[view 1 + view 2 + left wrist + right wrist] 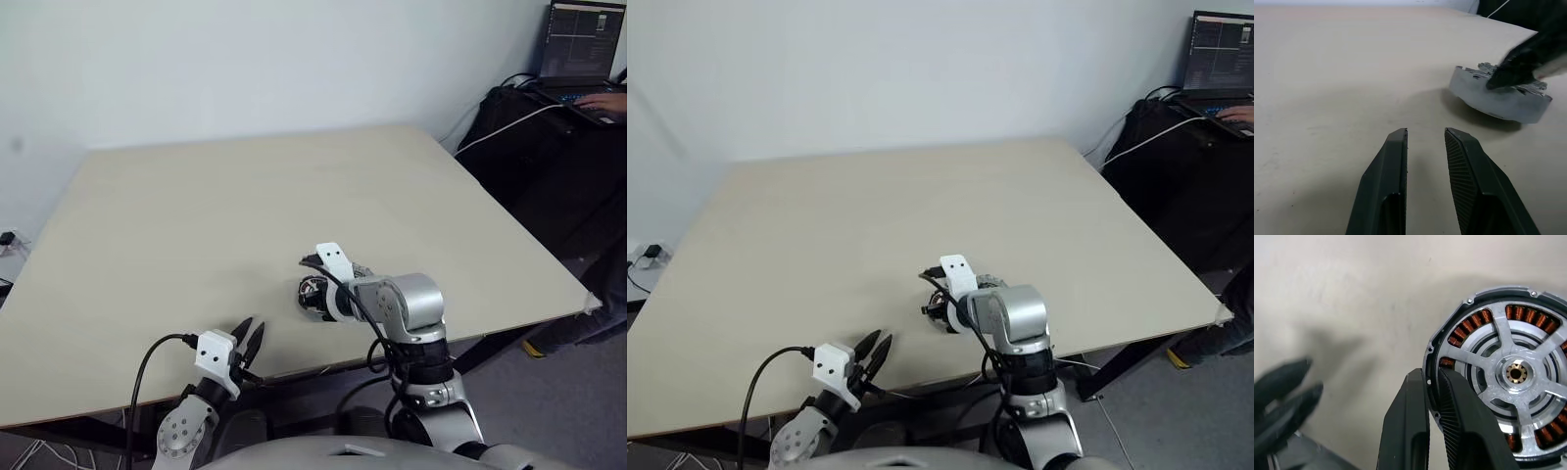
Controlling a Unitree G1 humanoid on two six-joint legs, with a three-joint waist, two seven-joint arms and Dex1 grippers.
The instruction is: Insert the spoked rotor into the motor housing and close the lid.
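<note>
- Two arms reach over the near edge of the pale table (245, 186).
- Nearest, the left gripper (249, 342) hangs at the table's front edge with nothing between its black fingers (1388, 186), which stand close together with a slim gap between them.
- Just beyond it and towards the robot's right, the right gripper (1434, 382) points steeply down at the table top, its fingers pinched together on the dark rim of the motor housing (1501, 377).
- The motor housing rests on the table near the front edge; in the left wrist view it looks tilted, one side of its grey body lifted slightly off the surface.
- Inside the housing the spoked rotor (1520, 374) is seated: silver spokes run out from a small brass-toothed hub, and copper-coloured windings show through the gaps around it.
- One finger of the right gripper lies outside the housing rim, the other just inside it, against the edge of the rotor.
- Beyond, the table top stretches to a plain white wall.
- Far off on the robot's right, an open laptop (585, 44) sits on a black-covered stand, and a person's hand (604, 101) rests at its keyboard.
</note>
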